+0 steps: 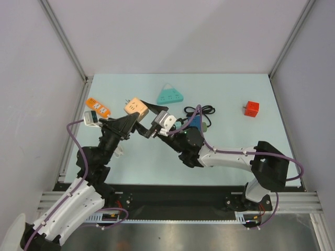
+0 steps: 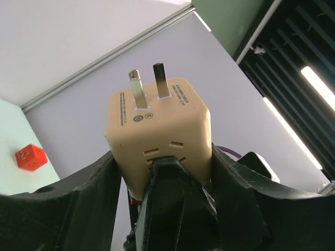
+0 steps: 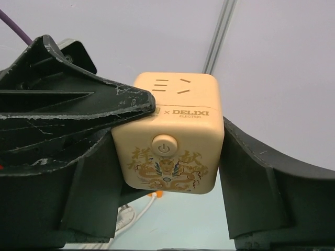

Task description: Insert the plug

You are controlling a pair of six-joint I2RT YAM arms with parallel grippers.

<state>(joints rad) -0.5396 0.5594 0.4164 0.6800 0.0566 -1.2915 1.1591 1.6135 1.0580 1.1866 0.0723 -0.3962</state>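
Black fingers (image 2: pixel 78 198) of the left pincer (image 2: pixel 159 157) are filling the bottom of the left wrist view, clamping a peach-coloured plastic cube adapter (image 2: pixel 157 125) by two opposite sides. Its two flat metal prongs (image 2: pixel 161 81) are sticking out sideways from the fingertips, so the plug axis is running across the pincer's own line. With wall and ceiling showing behind them, the prongs are pointing sideways and the cube is hanging clear of the pale counter (image 1: pixel 230 141).

From the other side, the right pincer (image 3: pixel 167 157) is straddling the same cube, its fingers standing beside the face with the round power button. Those fingers are pressing the cube, not only flanking it.

Seen from above, the cube is sitting left of the teal triangular socket block (image 1: pixel 170 95) and a little nearer the arm bases, with both pincers meeting at it. The prongs are aiming left and away from that block. An orange socket strip (image 1: pixel 98 107) is lying further left of the teal block, on the side the prongs are facing. A small red cube (image 1: pixel 251 109) is resting well to the block's right, and a coiled black cable (image 1: pixel 201 110) is lying just right of it.

The coming move is probably hinging on turning the prong axis down toward a socket face, and the right arm is looking better placed.
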